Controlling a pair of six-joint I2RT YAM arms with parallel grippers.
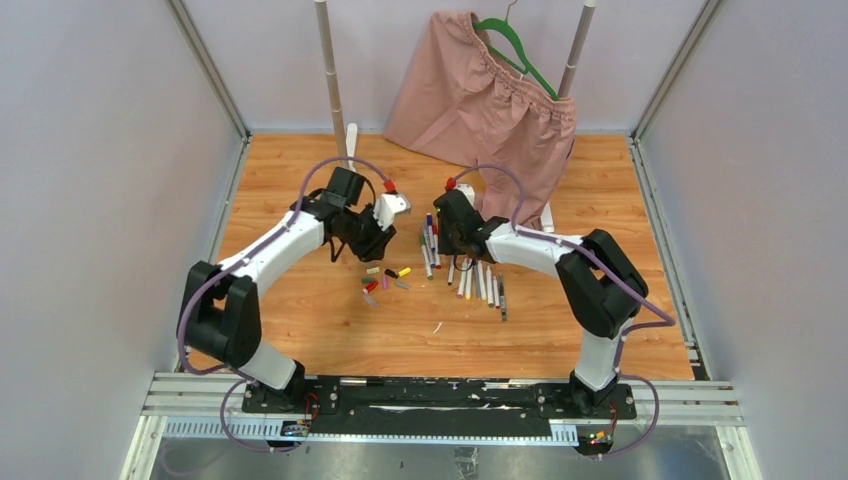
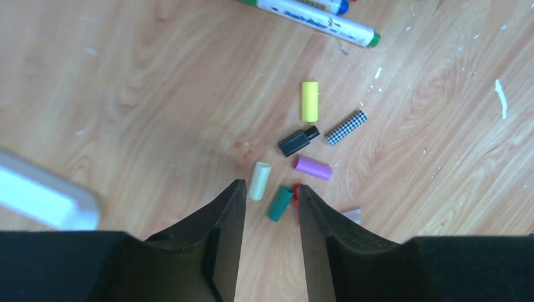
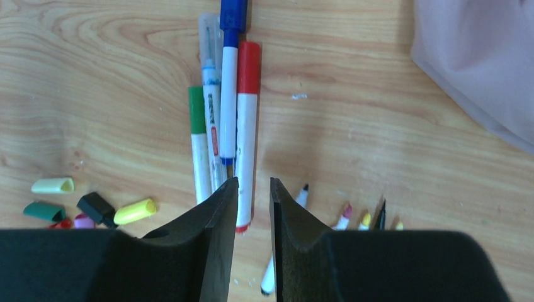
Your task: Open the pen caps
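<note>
The right gripper [image 3: 254, 180] hung with its jaws a little apart and nothing between them, just below a bundle of four capped pens [image 3: 220, 113] in the upper centre of the right wrist view. Those pens lay side by side, long axes running up and down that frame, caps at the top end away from the fingers, so the jaws would close across a barrel, not along it. The red-capped pen [image 3: 247, 126] was nearest, its lower end just beside the gap.

The left gripper [image 2: 269, 185] was likewise parted and empty, poised over the loose caps [image 2: 309, 100] scattered on the table [image 2: 126, 94] at the centre of its view. A red one seemed to sit half hidden behind one finger. Uncapped pens [image 3: 345, 214] showed at the lower right of the right wrist view. By that layout the right arm was nearer the capped pens — the left would have to reach for their far ends.
</note>
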